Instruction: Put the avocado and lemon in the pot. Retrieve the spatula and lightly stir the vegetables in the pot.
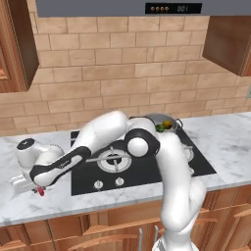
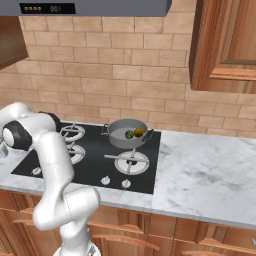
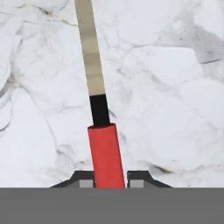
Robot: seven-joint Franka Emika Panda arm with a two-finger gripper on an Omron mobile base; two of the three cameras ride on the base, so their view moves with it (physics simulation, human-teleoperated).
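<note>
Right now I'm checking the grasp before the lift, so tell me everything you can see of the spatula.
The spatula lies flat on the white marble counter, left of the cooktop. In the hand view its thick red handle runs into a short black neck, then a long flat metal-looking strip; its head is out of frame. The end effector is shut on the red handle, one dark fingertip on each side. From the left base view, just a red end peeks out below the hand.

You have a spatula with a red handle, a black collar and a dull silver-beige shaft, on a white counter veined in grey. The grey pot holds a yellow lemon and 1 green piece, on a black cooktop.
</note>
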